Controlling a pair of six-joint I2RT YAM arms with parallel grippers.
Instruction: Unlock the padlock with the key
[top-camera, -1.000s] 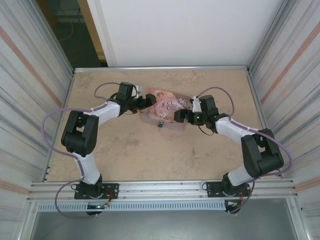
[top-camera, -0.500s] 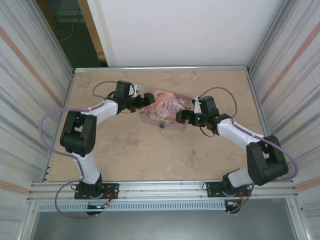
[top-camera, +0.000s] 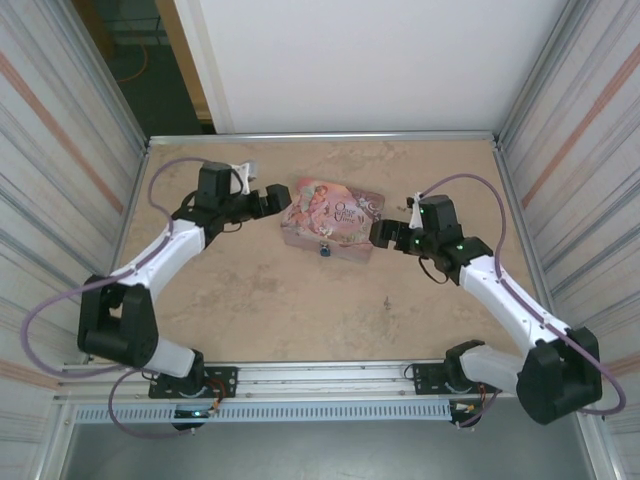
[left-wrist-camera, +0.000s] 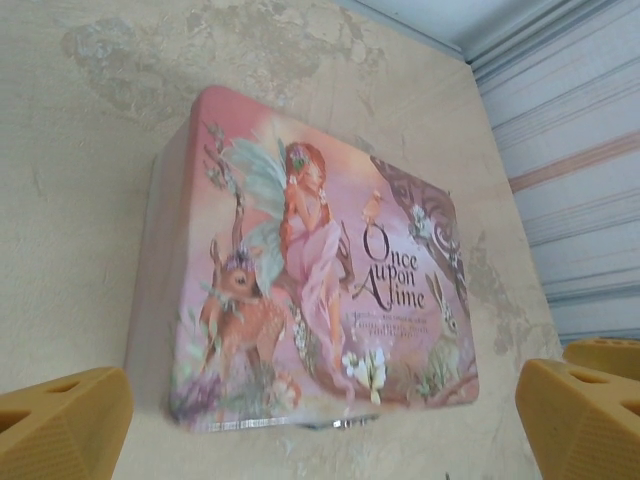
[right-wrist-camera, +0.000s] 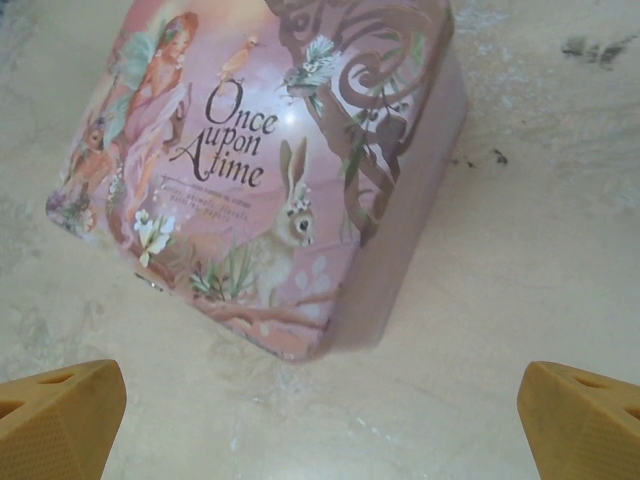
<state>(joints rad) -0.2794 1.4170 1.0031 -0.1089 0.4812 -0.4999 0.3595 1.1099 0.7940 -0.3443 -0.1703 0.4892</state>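
Observation:
The padlock (top-camera: 325, 250), tiny and blue, hangs at the middle of the near side of the pink tin (top-camera: 333, 218). The key (top-camera: 388, 302) is a dark sliver lying on the table, nearer than the tin and to its right. My left gripper (top-camera: 272, 198) stands open just left of the tin, not touching it. My right gripper (top-camera: 381, 233) stands open just off the tin's right end. The left wrist view has the tin's lid (left-wrist-camera: 310, 270) ahead of the empty left gripper (left-wrist-camera: 320, 435). The right wrist view has the tin (right-wrist-camera: 270, 170) beyond the empty right gripper (right-wrist-camera: 320, 425).
The beige table (top-camera: 260, 300) is walled by striped sheets on the left (top-camera: 60, 200) and right (top-camera: 580, 180), with a white wall (top-camera: 350, 60) at the back. An aluminium rail (top-camera: 330, 375) with both arm bases runs along the near edge.
Both grippers have drawn back from the tin, the left one to the left and the right one to the right. The tin, padlock and key have not moved.

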